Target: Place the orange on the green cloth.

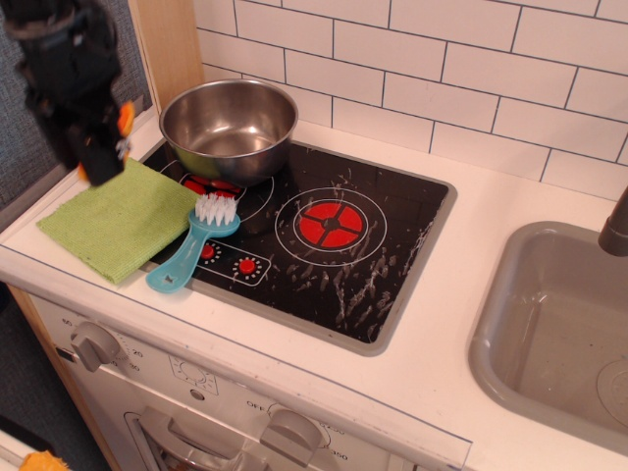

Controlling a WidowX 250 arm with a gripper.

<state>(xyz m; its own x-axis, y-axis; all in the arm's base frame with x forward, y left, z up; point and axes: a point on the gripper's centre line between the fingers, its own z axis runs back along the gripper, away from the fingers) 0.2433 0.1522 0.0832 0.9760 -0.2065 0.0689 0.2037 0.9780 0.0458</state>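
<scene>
My black gripper [98,162] hangs at the far left, over the back edge of the green cloth [118,218]. It is shut on the orange [126,119], of which only small orange bits show at the fingers' right side and lower tip. The cloth lies flat on the white counter, left of the hob. The gripper is blurred and hides most of the fruit.
A steel bowl [230,126] sits on the back-left burner of the black hob [314,235]. A blue-handled white-bristle brush [191,245] lies at the cloth's right edge. A grey sink [554,324] is at right. A wooden post [169,44] stands behind the bowl.
</scene>
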